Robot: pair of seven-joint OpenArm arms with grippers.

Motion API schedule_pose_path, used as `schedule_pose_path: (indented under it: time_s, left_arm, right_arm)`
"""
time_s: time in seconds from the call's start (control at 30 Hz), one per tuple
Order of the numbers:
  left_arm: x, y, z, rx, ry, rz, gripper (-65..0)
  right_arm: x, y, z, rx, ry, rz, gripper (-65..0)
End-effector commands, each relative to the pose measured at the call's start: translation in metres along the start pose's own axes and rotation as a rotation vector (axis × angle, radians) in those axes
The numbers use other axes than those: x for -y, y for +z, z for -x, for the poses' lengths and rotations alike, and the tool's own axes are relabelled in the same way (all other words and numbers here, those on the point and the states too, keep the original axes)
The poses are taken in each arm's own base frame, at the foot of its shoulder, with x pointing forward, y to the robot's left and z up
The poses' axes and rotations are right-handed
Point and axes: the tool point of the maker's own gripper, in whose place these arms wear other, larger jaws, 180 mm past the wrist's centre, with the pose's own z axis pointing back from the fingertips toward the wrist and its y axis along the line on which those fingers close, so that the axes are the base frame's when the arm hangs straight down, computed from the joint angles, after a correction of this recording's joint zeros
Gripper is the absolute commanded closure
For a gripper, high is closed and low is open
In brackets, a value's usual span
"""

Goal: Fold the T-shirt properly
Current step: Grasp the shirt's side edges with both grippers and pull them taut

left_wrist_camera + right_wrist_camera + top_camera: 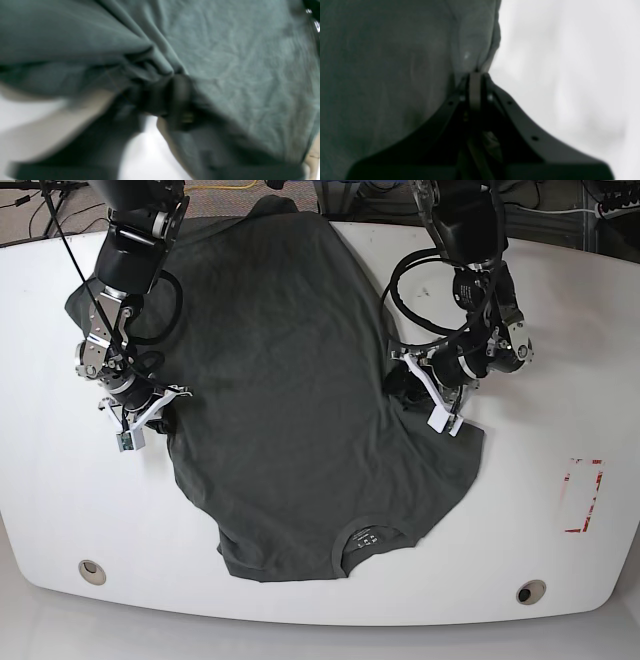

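Observation:
The dark charcoal-grey T-shirt lies spread on the white table, with its ribbed collar toward the front edge. My left gripper is at the shirt's right side edge. In the left wrist view, folds of cloth bunch into the gripper, which is closing on them and lifts the edge off the table. My right gripper is at the shirt's left side edge. The right wrist view shows that gripper pinched shut on the hem of the fabric.
A red rectangular marking is on the table at the right. Two round holes sit near the front edge, one at the left and one at the right. Cables loop around both arms above the shirt.

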Motion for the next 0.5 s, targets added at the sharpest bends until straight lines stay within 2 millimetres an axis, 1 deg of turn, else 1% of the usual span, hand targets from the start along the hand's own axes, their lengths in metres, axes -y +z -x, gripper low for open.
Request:
schedule_pose_path:
  time_s: [0.0,0.17,0.23,0.33,0.37,0.4,0.47]
  left_arm:
    - [-0.008,-0.002,0.025,-0.134,-0.012,-0.042,-0.3]
    - [-0.009,-0.001,0.020,-0.120,-0.016,-0.048,0.0]
    - [-0.018,0.008,0.013,-0.092,-0.018,-0.074,0.0]
    - [-0.029,0.023,0.000,-0.037,-0.011,-0.105,0.0]
    - [-0.030,0.025,-0.003,-0.025,-0.008,-0.108,0.0]
    - [-0.035,0.031,-0.007,-0.011,-0.016,-0.122,0.0]
    - [-0.045,0.040,-0.013,-0.002,-0.034,-0.145,0.0]
  right_arm:
    - [0.004,0.001,0.001,-0.037,0.030,0.010,-0.5]
    - [0.003,0.001,0.002,-0.039,0.029,0.009,-0.5]
    - [0.003,0.001,0.002,-0.040,0.032,0.009,-0.5]
    - [-0.001,0.004,-0.005,-0.021,0.055,-0.004,-0.3]
    - [-0.004,0.004,-0.006,-0.018,0.057,-0.006,-0.3]
    - [-0.009,0.005,-0.002,-0.025,0.058,-0.012,-0.3]
    - [-0.014,0.007,-0.003,-0.032,0.073,-0.010,-0.3]
